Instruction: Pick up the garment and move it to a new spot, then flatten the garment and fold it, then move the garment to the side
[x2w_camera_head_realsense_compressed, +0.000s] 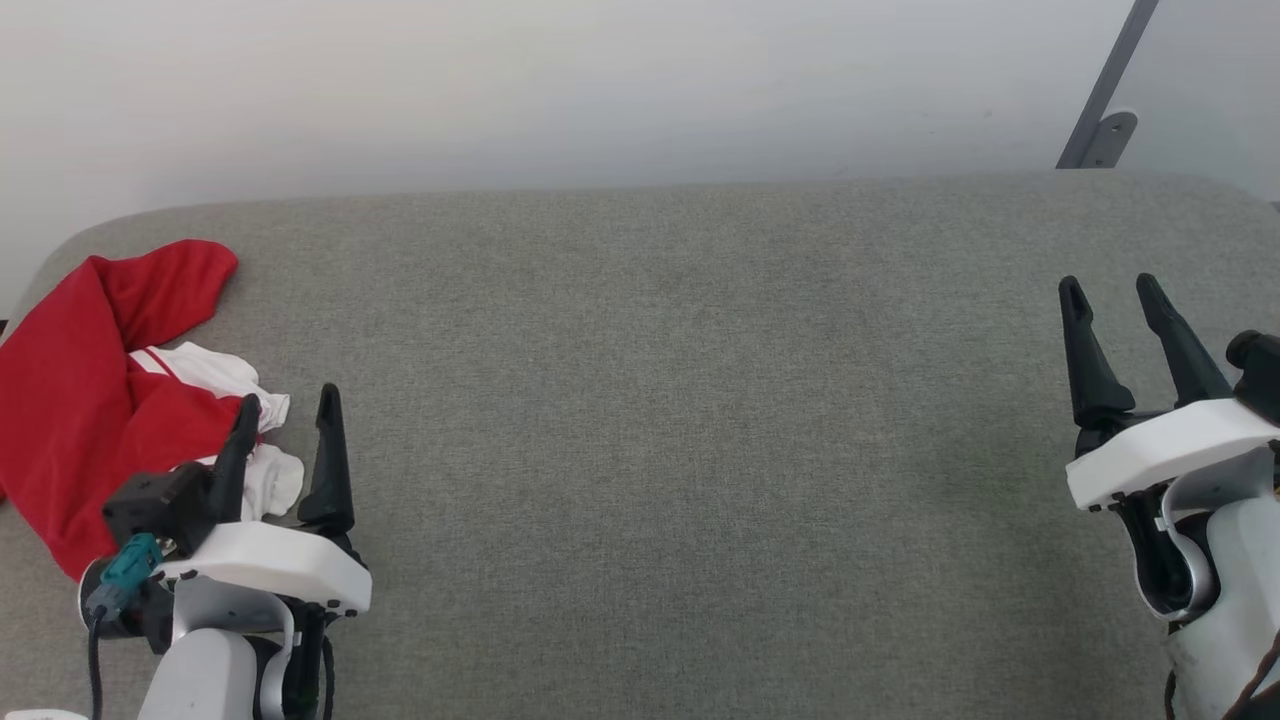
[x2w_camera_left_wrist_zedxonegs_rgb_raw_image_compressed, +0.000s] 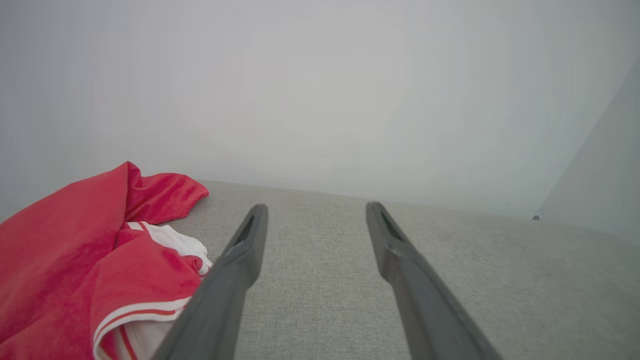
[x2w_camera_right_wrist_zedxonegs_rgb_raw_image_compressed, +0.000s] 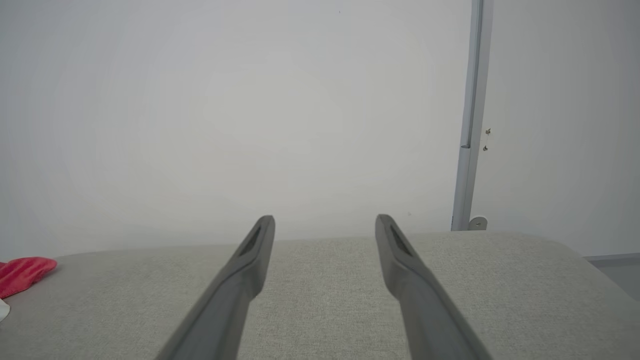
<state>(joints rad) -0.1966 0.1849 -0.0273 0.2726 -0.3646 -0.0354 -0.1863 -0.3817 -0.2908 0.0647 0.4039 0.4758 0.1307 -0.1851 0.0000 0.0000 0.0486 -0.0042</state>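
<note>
The garment (x2w_camera_head_realsense_compressed: 70, 400), a crumpled red shirt with white sections and striped trim, lies bunched at the left end of the grey fabric surface (x2w_camera_head_realsense_compressed: 650, 400). My left gripper (x2w_camera_head_realsense_compressed: 290, 405) stands open just to its right, the left finger close beside the white folds, nothing between the fingers. In the left wrist view the garment (x2w_camera_left_wrist_zedxonegs_rgb_raw_image_compressed: 75, 260) fills the lower left beside the open gripper (x2w_camera_left_wrist_zedxonegs_rgb_raw_image_compressed: 316, 211). My right gripper (x2w_camera_head_realsense_compressed: 1110, 290) is open over the far right of the surface, far from the garment. In the right wrist view a red corner of the garment (x2w_camera_right_wrist_zedxonegs_rgb_raw_image_compressed: 22, 270) shows at the left edge, away from the gripper (x2w_camera_right_wrist_zedxonegs_rgb_raw_image_compressed: 325, 222).
A pale wall (x2w_camera_head_realsense_compressed: 600, 90) rises behind the surface. A grey metal post with a bracket (x2w_camera_head_realsense_compressed: 1105, 100) stands at the back right corner. The surface's back corners are rounded, and a wide stretch of bare grey fabric lies between the two grippers.
</note>
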